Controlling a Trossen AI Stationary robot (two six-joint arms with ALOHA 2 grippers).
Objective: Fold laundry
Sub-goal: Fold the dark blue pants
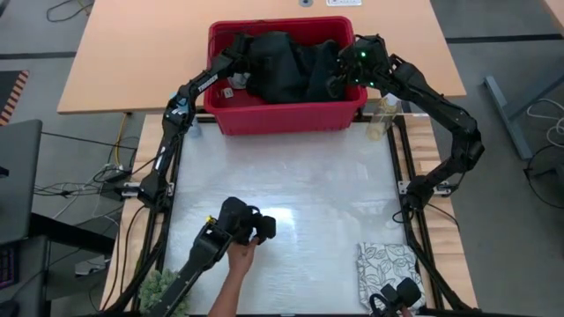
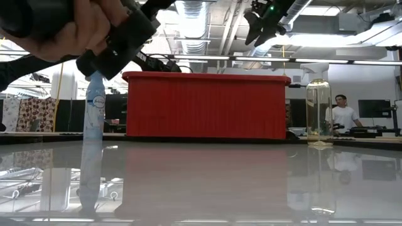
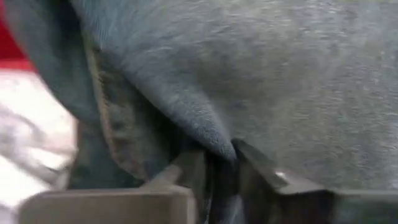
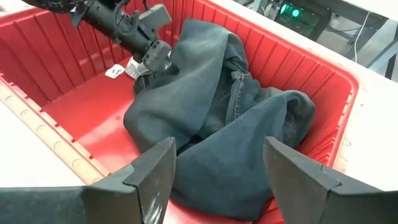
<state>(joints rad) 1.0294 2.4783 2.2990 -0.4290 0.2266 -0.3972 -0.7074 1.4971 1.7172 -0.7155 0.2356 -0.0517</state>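
Observation:
Dark denim jeans (image 1: pixel 286 66) (image 4: pixel 217 118) lie heaped in the red basket (image 1: pixel 282 119) at the table's far edge, resting on its floor. My left gripper (image 1: pixel 236 81) (image 4: pixel 152 62) reaches in from the basket's left side and is shut on the jeans' left edge. My right gripper (image 1: pixel 339 81) (image 4: pixel 217 146) hangs open above the basket's right half, over the jeans and clear of them. A white cloth with grey leaf print (image 1: pixel 388 264) lies folded at the near right of the table. My left gripper (image 3: pixel 217 168) pinches a raised fold of denim (image 3: pixel 211 134) between its two fingers, at the heap's left end (image 4: pixel 146 78). The fingers slant down from the basket's left. The rest of the jeans lies slack on the basket floor.
A clear bottle (image 1: pixel 383 116) stands just right of the basket. A person's hand (image 1: pixel 238 260) holds a dark device (image 1: pixel 242 224) over the table's near edge. In the low view a spray bottle (image 2: pixel 94 119) stands at the left. The white table top (image 1: pixel 291 185) lies between basket and hand.

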